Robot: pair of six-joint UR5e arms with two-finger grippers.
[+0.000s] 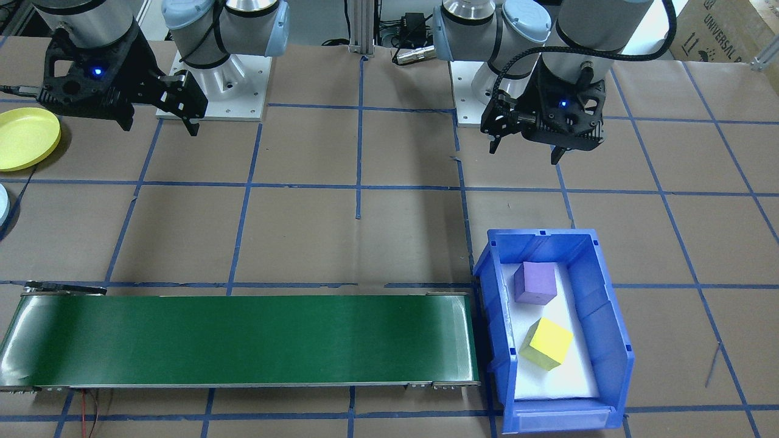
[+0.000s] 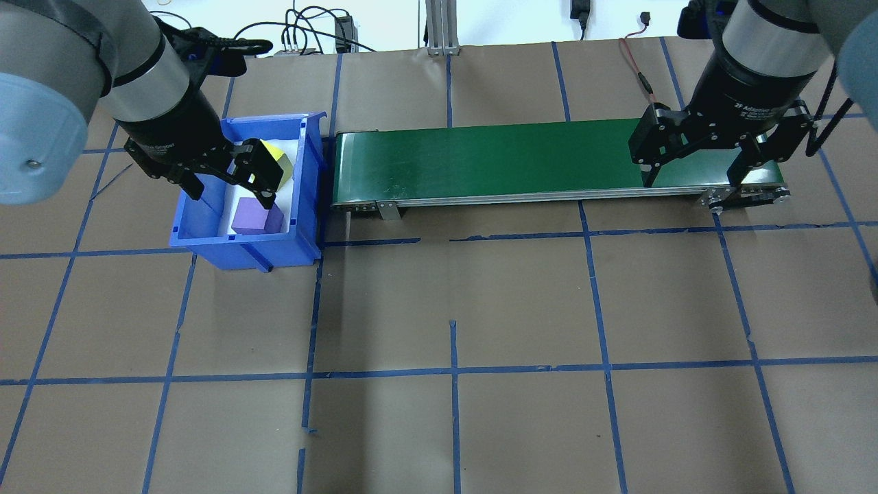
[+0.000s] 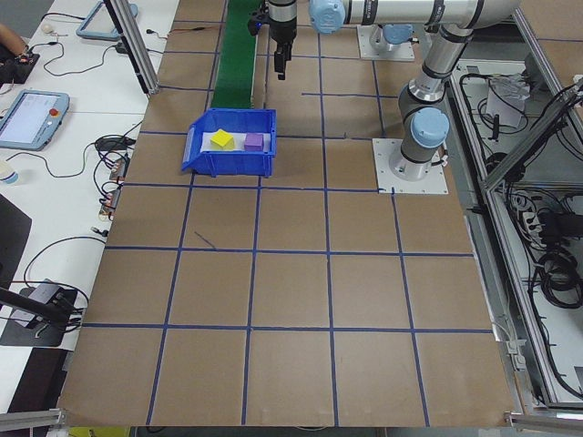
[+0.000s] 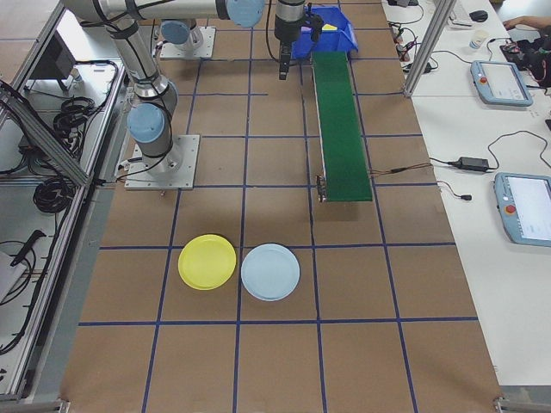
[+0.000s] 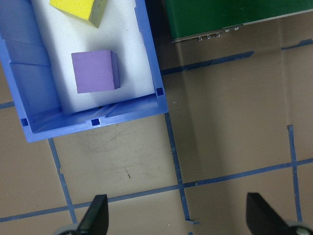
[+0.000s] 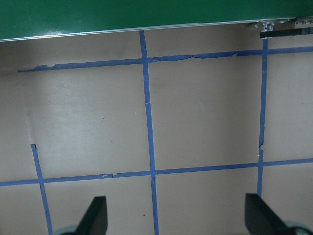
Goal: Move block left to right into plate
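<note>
Blocks, purple block (image 5: 95, 71) and yellow block (image 5: 78, 10), crowd the blue bin (image 5: 152, 68); both end effectors, left (image 5: 176, 215) and right (image 6: 173, 215), gape empty, fingers well clear of its wall.

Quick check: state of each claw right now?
Left claw: open, empty, above the blue plastic bin.
Right claw: open, empty, by the green conveyor belt.

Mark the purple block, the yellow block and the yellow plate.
purple block (image 1: 534, 282): exterior front-facing view, top face.
yellow block (image 1: 549, 342): exterior front-facing view, top face.
yellow plate (image 4: 207, 261): exterior right view, centre of dish.
</note>
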